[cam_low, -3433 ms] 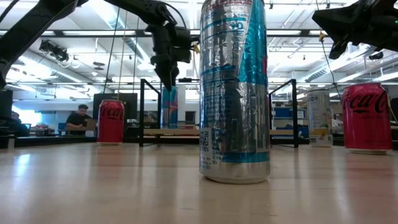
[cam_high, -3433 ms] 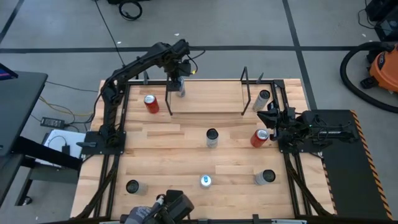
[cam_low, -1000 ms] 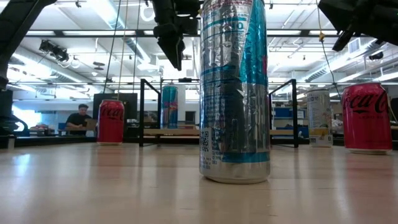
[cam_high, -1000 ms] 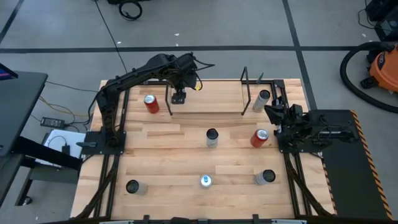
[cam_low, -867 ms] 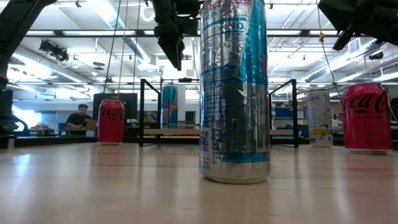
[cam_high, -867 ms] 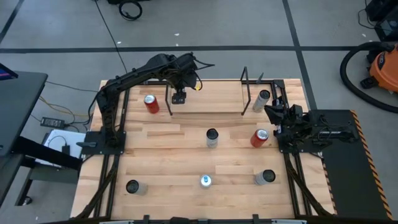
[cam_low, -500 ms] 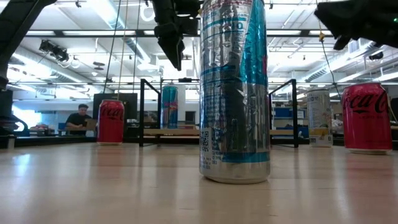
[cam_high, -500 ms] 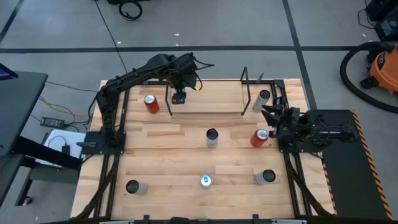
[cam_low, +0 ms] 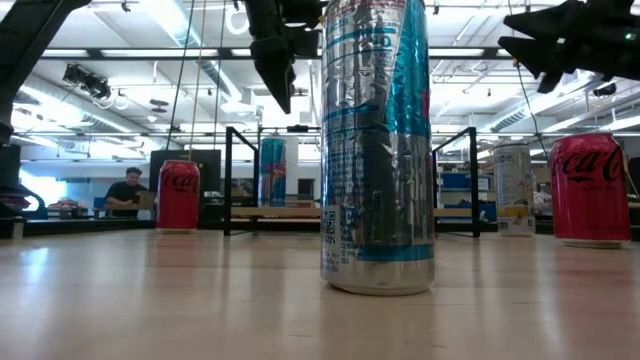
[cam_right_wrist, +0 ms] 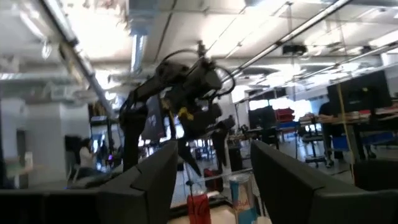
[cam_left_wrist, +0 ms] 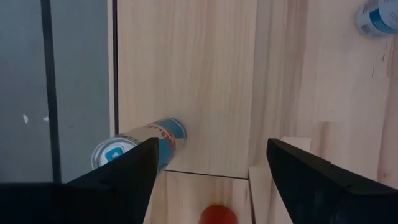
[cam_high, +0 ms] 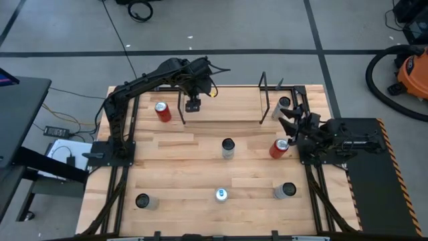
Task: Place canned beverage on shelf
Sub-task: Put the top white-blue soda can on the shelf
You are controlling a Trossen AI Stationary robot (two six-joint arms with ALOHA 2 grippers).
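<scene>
- Hovering above the left end of the light wood plank shelf with thin black rod uprights, the left gripper holds its two dark fingers spread apart with nothing between them.
- Directly beneath that gripper, a slim blue-and-silver beverage can stands upright on the shelf plank, just inside the left-hand uprights; in the left wrist view the same can shows beside the near finger, clear of it.
- A red cola can stands on the butcher-block tabletop just outside the shelf, to the side of the left gripper.
- The right gripper hangs in the air off the shelf's right end with its fingers parted and empty.
- Just below and beside the right gripper stands a second red cola can; a pale silver can stands close on its other side, next to the shelf's right uprights.
- Farther from both grippers, four more cans stand upright and well apart on the tabletop: a silver one mid-table, a tall silver-and-teal one close to the low camera, and two dark-topped ones near the front corners.
- A seated person shows in the room behind the table.
</scene>
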